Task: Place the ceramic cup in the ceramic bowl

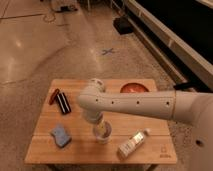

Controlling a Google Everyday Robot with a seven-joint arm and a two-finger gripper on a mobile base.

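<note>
The ceramic cup point(103, 135), small and pale, stands upright on the wooden table point(150, 125), near the middle of its front half. My gripper point(100, 127) hangs from the white arm point(135, 105) and is right at the cup's top, partly covering it. The ceramic bowl point(135, 88), orange-red and shallow, sits at the back right of the table, apart from the cup. The arm reaches in from the right between the two.
A clear labelled plastic bottle point(132, 143) lies to the right of the cup near the front edge. A blue sponge point(61, 136) lies front left. A red and black item point(60, 100) lies back left. Bare floor surrounds the table.
</note>
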